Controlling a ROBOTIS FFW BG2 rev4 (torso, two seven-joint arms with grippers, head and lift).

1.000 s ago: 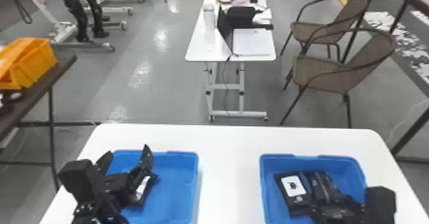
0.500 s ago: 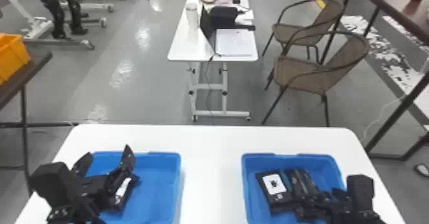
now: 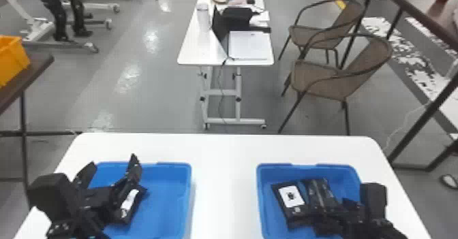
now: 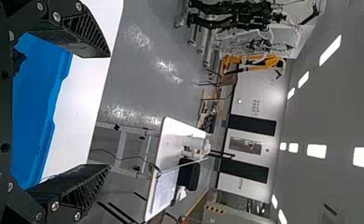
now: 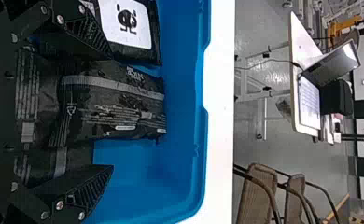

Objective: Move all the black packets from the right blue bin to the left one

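Your right claw (image 5: 110, 110) stands spread around one of the black packets (image 5: 138, 102) in the right blue bin (image 3: 272, 173), likely to pinch its sides; your left claw (image 4: 108, 111) gapes empty over the left bin (image 3: 167, 201), where another packet (image 3: 127, 204) lies.

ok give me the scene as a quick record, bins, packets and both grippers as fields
table: white table, two blue bins standing apart on it
left bin: blue, at least one black packet inside
right bin: blue, white-labelled packet beside striped packet, more black wrapping near the gripper, exact count unclear
left gripper: open, over left bin
right gripper: open, at right bin
task state: unfinished, packets remain in right bin
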